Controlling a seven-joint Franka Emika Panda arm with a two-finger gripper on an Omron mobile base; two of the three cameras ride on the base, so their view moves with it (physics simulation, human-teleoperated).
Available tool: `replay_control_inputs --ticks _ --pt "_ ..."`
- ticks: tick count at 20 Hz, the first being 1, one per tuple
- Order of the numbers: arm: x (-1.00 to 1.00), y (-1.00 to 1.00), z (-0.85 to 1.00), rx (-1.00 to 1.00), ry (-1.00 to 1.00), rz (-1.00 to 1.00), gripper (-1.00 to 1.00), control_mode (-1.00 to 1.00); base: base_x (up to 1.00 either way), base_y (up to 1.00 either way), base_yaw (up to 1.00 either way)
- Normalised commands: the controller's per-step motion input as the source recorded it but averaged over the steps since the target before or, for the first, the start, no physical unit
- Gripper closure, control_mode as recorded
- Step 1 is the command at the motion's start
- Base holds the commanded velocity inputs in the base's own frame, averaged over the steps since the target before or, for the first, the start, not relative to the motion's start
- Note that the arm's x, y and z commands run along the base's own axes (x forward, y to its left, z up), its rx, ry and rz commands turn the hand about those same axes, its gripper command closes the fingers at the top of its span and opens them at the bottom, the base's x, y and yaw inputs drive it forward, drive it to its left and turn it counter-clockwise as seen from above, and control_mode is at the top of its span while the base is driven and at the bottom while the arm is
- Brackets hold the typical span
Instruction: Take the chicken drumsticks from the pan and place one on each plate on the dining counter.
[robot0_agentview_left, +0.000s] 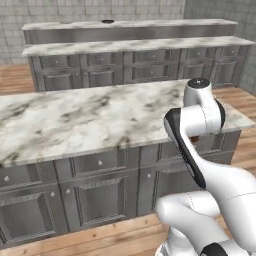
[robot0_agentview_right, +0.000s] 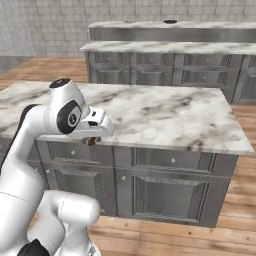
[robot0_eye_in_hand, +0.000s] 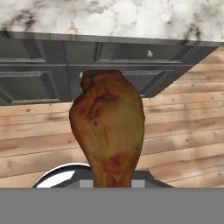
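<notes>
**Drumstick gripped in front of the island cabinets**

The chicken drumstick (robot0_eye_in_hand: 108, 131) stood upright in the hand view, orange-brown and glossy, darker and redder toward its lower end, dark and knobbly at the top; its base dropped between the gripper's fingers at the bottom of that view, so the gripper (robot0_eye_in_hand: 113, 183) was nearly closed and pinching the meat, with nothing else touched; the finger tips themselves were mostly hidden behind the drumstick. In the right base view a small brown bit of the drumstick (robot0_agentview_right: 91, 141) showed just under the white hand (robot0_agentview_right: 95, 127), hanging beside the front edge of the marble-topped island (robot0_agentview_right: 165, 117), above the grey cabinet drawers (robot0_agentview_right: 170, 160) and not resting on anything. Behind the drumstick in the hand view lay the grey panelled doors (robot0_eye_in_hand: 33, 85) with a small round knob (robot0_eye_in_hand: 149, 54), the veined marble edge above them, and the wooden plank floor (robot0_eye_in_hand: 183, 131) below. No brand, label or writing could be read anywhere. In the left base view the arm (robot0_agentview_left: 200, 150) bent up before the island; farther back ran the long dining counter (robot0_agentview_left: 130, 24) with a small dark round thing (robot0_agentview_left: 107, 21) on its top, too small to identify.
</notes>
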Motion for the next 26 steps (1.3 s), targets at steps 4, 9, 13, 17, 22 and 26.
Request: replay_control_inputs --ticks 4,9,13,17,22,26 --pt "0.0 0.0 0.0 0.0 0.0 0.0 1.0 1.0 0.41 1.0 -0.19" --pt "0.0 0.0 0.0 0.0 0.0 0.0 1.0 1.0 0.35 1.0 -0.1" --pt "0.0 0.0 0.0 0.0 0.0 0.0 1.0 1.0 0.2 1.0 -0.03" --pt "0.0 0.0 0.0 0.0 0.0 0.0 1.0 1.0 0.13 1.0 -0.02" --pt "0.0 0.0 0.0 0.0 0.0 0.0 1.0 1.0 0.07 1.0 -0.01" --pt "0.0 0.0 0.0 0.0 0.0 0.0 1.0 1.0 0.05 1.0 0.0"
